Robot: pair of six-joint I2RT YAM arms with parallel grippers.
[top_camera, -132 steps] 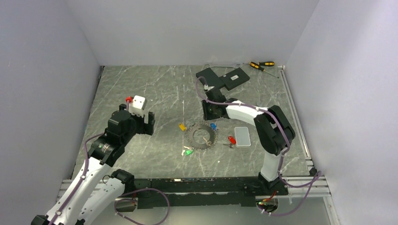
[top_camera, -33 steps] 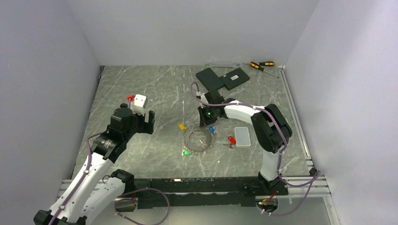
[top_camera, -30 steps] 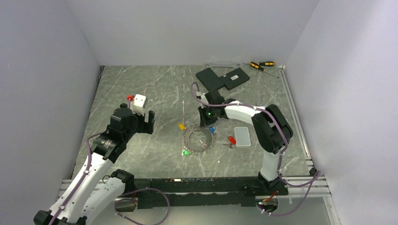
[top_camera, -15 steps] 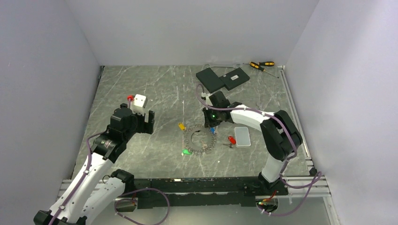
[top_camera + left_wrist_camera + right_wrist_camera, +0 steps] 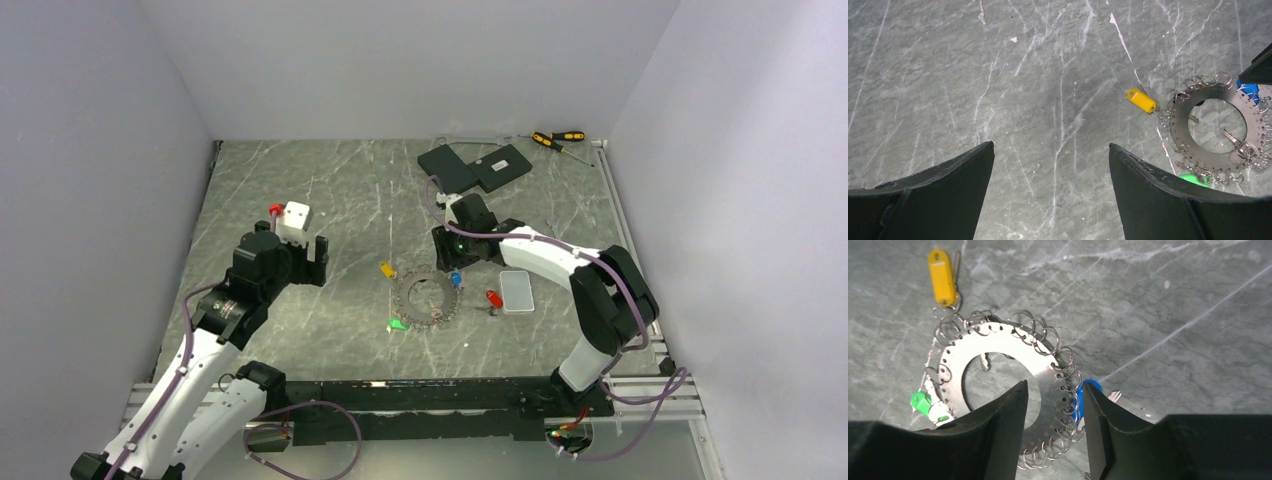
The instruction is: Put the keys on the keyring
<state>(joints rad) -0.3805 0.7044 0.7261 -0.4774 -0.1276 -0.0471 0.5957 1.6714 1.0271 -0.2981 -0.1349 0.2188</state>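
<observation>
The keyring (image 5: 998,347) lies flat mid-desk (image 5: 330,200), wire loops (image 5: 1066,362) all round its rim. The right hand (image 5: 1054,390) is over its far edge, fingers partly apart either side of the rim, not pinching it. The blue key (image 5: 1091,386) is mostly in view beside one finger. The yellow key (image 5: 942,277) and green key (image 5: 923,402) sit at the rim; hooked on or not, can't tell. The red key (image 5: 493,298) lies beside a pale rectangular thing (image 5: 516,291), tray or lid, dunno. The left hand (image 5: 1050,146) is wide open, holding nothing.

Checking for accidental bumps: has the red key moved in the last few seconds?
No. The red key lies just beside the white slab, same as before.
</observation>
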